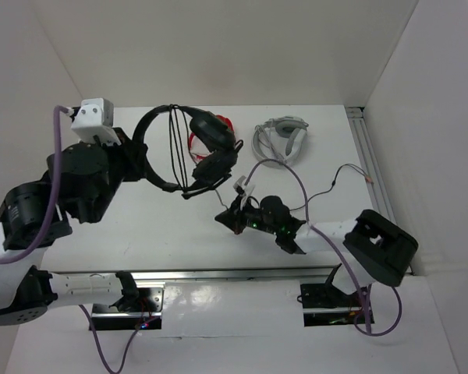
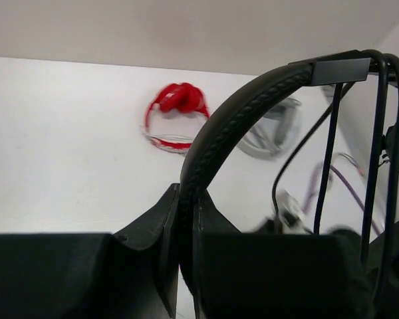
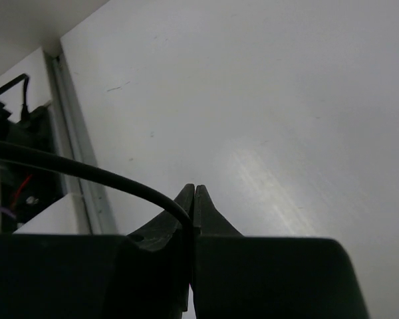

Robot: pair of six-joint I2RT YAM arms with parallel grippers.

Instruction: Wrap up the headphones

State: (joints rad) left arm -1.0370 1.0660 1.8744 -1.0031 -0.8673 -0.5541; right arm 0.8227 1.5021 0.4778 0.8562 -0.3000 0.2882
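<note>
The black headphones (image 1: 207, 148) hang in the air at the middle left, earcups to the right. My left gripper (image 1: 138, 156) is shut on the padded headband (image 2: 239, 113), jaws pinched flat on it (image 2: 188, 219). Strands of the thin black cable (image 1: 172, 144) cross the headband loop and show in the left wrist view (image 2: 329, 153). My right gripper (image 1: 228, 219) sits low, just below the earcups, shut on the cable (image 3: 86, 169) at its fingertips (image 3: 195, 194). More thin cable (image 1: 339, 178) trails over the table to the right.
Red headphones (image 1: 228, 125) (image 2: 176, 109) lie behind the black earcups. Grey-white headphones (image 1: 281, 139) (image 2: 276, 129) lie at the back, right of centre. White walls enclose the table. A metal rail (image 1: 370, 156) runs along the right edge, another (image 1: 218, 274) along the front.
</note>
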